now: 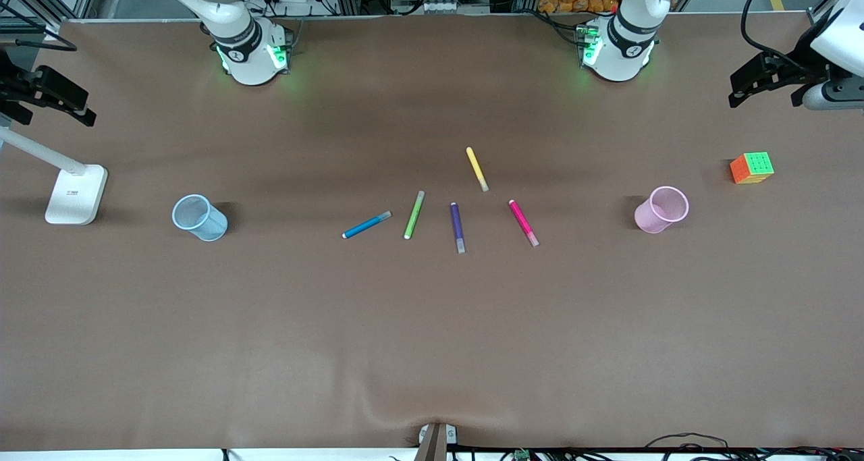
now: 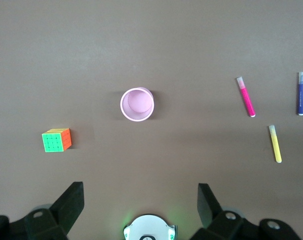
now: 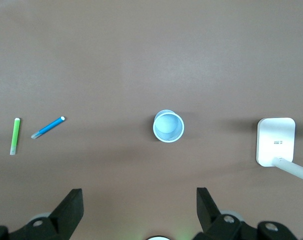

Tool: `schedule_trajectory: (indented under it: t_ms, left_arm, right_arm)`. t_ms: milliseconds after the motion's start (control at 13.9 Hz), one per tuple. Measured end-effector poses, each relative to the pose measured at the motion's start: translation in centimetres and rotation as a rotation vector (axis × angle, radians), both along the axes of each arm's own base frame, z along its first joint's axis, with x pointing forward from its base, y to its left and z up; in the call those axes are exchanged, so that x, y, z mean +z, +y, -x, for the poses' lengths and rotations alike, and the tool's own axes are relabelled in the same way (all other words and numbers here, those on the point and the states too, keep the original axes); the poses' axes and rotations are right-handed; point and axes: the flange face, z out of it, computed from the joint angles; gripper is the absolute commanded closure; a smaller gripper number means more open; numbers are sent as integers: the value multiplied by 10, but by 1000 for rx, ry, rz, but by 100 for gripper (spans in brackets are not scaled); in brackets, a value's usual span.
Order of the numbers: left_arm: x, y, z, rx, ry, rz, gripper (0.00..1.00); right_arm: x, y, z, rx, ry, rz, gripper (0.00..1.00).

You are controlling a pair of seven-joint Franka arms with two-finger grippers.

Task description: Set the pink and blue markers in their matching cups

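The blue marker (image 1: 366,225) and the pink marker (image 1: 523,223) lie flat in the middle of the table. The pale blue cup (image 1: 200,217) stands upright toward the right arm's end, the pale pink cup (image 1: 661,209) toward the left arm's end. My right gripper (image 3: 139,202) is open and empty, high over the blue cup (image 3: 168,126), with the blue marker (image 3: 48,127) off to one side. My left gripper (image 2: 140,200) is open and empty, high over the pink cup (image 2: 137,104), with the pink marker (image 2: 245,96) apart from it.
Green (image 1: 414,214), purple (image 1: 457,227) and yellow (image 1: 476,168) markers lie between the blue and pink ones. A colour cube (image 1: 751,168) sits beside the pink cup, toward the table's end. A white lamp base (image 1: 75,194) stands beside the blue cup.
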Motion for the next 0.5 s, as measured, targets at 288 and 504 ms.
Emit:
schedule_trajectory:
  t_ms: [288,504]
  left_arm:
    - [0,-2,0,3,-1,-1,0]
    - [1,-2,0,14,-2,-1,0]
  right_arm:
    - [-1,-1,-1,-2,2,0,0]
    - [-5,-2,-3,-4,9,-1,0]
